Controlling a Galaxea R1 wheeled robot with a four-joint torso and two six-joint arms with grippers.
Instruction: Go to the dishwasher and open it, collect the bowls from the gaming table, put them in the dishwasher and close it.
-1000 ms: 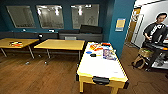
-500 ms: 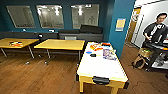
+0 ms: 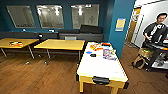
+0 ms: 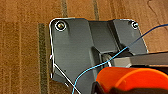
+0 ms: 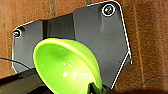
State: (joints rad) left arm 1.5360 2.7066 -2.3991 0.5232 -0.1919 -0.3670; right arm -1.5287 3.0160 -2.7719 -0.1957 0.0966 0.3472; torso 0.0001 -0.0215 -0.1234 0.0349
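The gaming table (image 3: 100, 68), white-topped with a yellow edge, stands ahead and to the right in the head view. Colourful items lie at its far end, among them a small blue thing (image 3: 89, 52) that I cannot identify. In the right wrist view a yellow-green bowl (image 5: 65, 67) hangs tilted above the wooden floor, with my right gripper (image 5: 97, 88) shut on its rim. In the left wrist view an orange bowl (image 4: 132, 78) sits close to the camera, with my left gripper (image 4: 105, 90) shut on it. The dishwasher is out of view.
Two yellow-wood tables (image 3: 60, 44) (image 3: 17, 42) stand along the dark bench at the back left. A blue pillar (image 3: 120, 27) rises behind the gaming table. A person (image 3: 156, 30) stands by a cart at the right. Wooden floor (image 3: 37, 77) spreads to the left.
The head view has shifted only slightly. The person at the right has moved a little. Both bowls stay held.
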